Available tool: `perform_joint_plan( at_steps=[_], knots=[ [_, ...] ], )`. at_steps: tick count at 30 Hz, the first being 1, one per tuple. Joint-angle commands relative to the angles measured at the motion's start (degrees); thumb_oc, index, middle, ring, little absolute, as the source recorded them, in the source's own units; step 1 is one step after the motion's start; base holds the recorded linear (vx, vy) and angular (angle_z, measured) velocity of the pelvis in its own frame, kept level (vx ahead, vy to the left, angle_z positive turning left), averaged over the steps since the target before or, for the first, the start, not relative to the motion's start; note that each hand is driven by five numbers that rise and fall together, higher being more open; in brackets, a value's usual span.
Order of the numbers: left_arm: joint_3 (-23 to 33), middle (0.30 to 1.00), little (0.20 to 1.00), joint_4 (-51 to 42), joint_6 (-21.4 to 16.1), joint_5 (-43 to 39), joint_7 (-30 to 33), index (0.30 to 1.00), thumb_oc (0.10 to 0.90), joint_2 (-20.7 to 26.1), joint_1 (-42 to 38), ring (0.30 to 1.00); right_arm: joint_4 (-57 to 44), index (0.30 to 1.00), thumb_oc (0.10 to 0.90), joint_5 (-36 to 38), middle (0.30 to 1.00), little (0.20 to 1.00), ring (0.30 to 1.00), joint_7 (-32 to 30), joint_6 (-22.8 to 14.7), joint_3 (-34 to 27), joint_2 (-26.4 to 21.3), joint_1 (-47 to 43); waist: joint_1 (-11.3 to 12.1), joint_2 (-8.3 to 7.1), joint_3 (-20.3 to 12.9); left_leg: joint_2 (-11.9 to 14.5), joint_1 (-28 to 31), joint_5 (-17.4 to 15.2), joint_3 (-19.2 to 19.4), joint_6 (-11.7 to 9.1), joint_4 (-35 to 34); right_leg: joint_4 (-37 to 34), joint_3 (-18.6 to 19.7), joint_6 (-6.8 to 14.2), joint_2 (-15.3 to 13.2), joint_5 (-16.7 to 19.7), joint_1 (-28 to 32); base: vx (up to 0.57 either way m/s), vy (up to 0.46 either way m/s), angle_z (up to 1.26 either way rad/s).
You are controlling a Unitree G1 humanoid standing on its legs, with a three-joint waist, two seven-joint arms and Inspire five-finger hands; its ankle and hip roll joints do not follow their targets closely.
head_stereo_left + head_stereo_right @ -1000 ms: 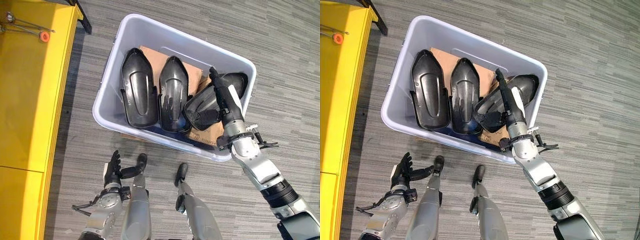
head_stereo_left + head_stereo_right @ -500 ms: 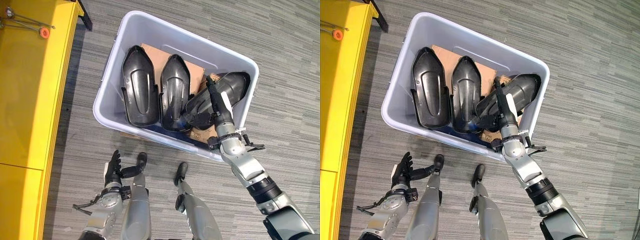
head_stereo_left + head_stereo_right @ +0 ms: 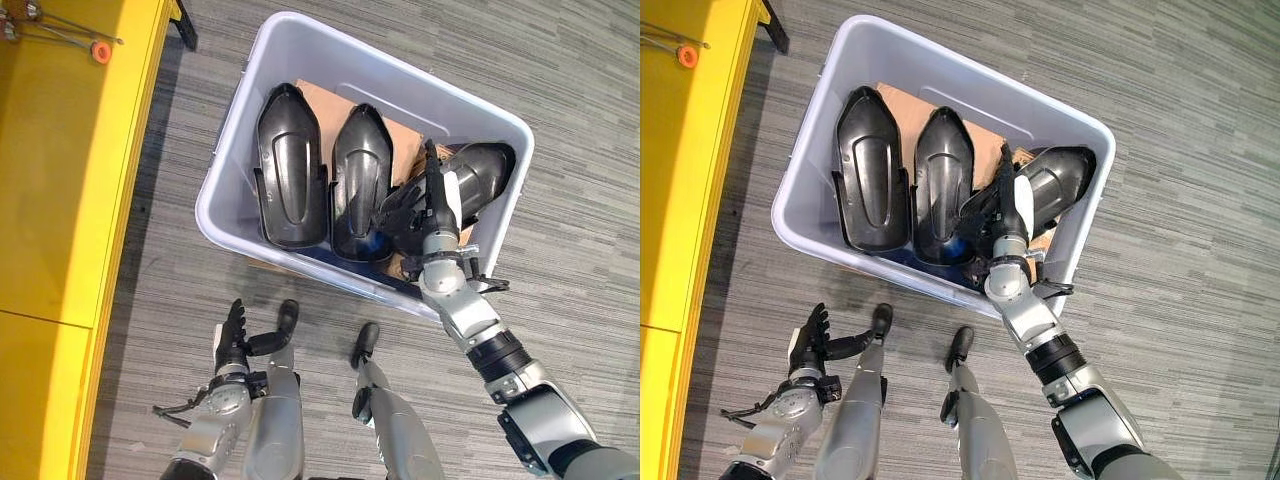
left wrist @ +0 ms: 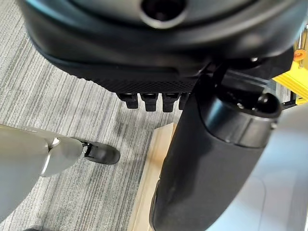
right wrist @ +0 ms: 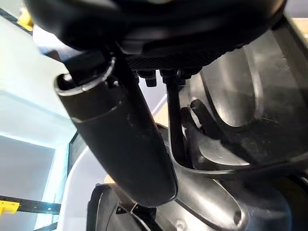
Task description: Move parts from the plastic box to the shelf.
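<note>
Right hand open at tilted black part lying crosswise in plastic box, nose toward far-right corner

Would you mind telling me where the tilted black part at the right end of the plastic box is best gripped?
Probably at its raised near edge, coming from above on the robot's side. The tilted part leans on its neighbour, so that rim stands free where the right hand already reaches.

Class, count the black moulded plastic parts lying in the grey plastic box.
3: one black moulded plastic part at the left, one in the middle, one at the right under the right hand. Others may lie beneath.
</note>
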Motion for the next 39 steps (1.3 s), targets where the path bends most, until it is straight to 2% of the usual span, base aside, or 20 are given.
perform_joint_plan(
  at_steps=[1, 7, 17, 24, 29, 35, 39],
  knots=[
    [0.02, 1.0, 1.0, -3.39, -4.03, 0.94, 1.45, 1.0, 0.9, 0.79, 1.78, 1.0, -3.19, 1.0, 0.9, -4.84, 1.0, 1.0, 1.0, -4.47, -2.49, -1.74, -1.97, -4.37, -0.26, 0.54, -1.52, 1.53, 0.96, -4.88, -0.05, 1.4, 4.29, 1.11, 0.32, 6.07, -5.25, -2.66, 1.88, 0.0, 0.015, 0.09],
    [-1.26, 1.0, 1.0, -3.13, -4.79, 1.47, 2.43, 1.0, 0.9, 0.48, 0.1, 1.0, -0.04, 1.0, 0.9, -6.2, 1.0, 1.0, 1.0, -7.87, -2.32, -1.81, 0.91, -5.08, -0.17, 0.95, -0.98, 1.26, 0.47, -5.01, -0.17, 1.44, 4.92, 1.39, 0.33, 6.07, -5.44, -2.65, 1.66, 0.0, 0.003, 0.01],
    [-2.48, 1.0, 1.0, -2.53, -5.25, 2.31, 2.71, 1.0, 0.9, -0.07, -0.7, 1.0, 3.04, 1.0, 0.9, -9.0, 1.0, 1.0, 1.0, -10.16, -1.49, -1.65, 2.5, -3.7, -0.31, 1.16, -0.82, 1.02, 0.18, -5.23, -0.45, 1.56, 5.31, 1.57, 0.35, 6.16, -5.72, -2.62, 1.63, 0.0, 0.0, 0.0],
    [-3.11, 1.0, 1.0, -2.3, -5.43, 2.52, 3.13, 1.0, 0.9, -0.09, -1.37, 1.0, 5.52, 1.0, 0.9, -8.15, 1.0, 1.0, 1.0, -11.12, -1.27, -1.6, 3.67, -2.31, -0.59, 1.1, -0.54, 0.95, 0.01, -5.34, -0.46, 1.62, 5.62, 1.68, 0.45, 6.21, -5.82, -2.52, 1.59, 0.0, 0.0, 0.0],
    [-3.22, 1.0, 1.0, -2.02, -5.68, 2.71, 3.3, 1.0, 0.9, -0.11, -1.6, 1.0, 6.83, 1.0, 0.9, -8.78, 1.0, 1.0, 1.0, -12.34, -0.92, -1.93, 3.72, -2.13, -0.62, 1.14, -0.35, 0.82, -0.18, -5.36, -0.57, 1.61, 5.84, 1.83, 0.37, 6.23, -5.8, -2.46, 1.52, 0.0, 0.0, 0.0],
    [-3.41, 1.0, 1.0, -2.22, -6.73, 3.45, 3.04, 1.0, 0.9, -0.17, -1.99, 1.0, 10.72, 1.0, 0.9, -15.07, 1.0, 1.0, 1.0, -14.47, 1.31, -2.25, 1.03, -3.87, -0.39, 1.52, 0.05, 0.68, -0.42, -5.18, -0.51, 1.57, 5.75, 1.87, 0.26, 6.24, -5.84, -2.36, 1.23, -0.01, 0.004, 0.02],
    [-3.49, 1.0, 1.0, -1.79, -6.96, 3.37, 2.95, 1.0, 0.9, -0.37, -2.42, 1.0, 12.52, 1.0, 0.9, -15.44, 1.0, 1.0, 1.0, -15.39, 2.0, -3.09, 0.68, -3.91, -0.3, 1.69, 0.34, 0.69, -0.5, -5.17, -0.6, 1.56, 5.81, 2.0, 0.28, 6.21, -5.83, -2.33, 1.13, -0.01, 0.005, 0.02]
  ],
)
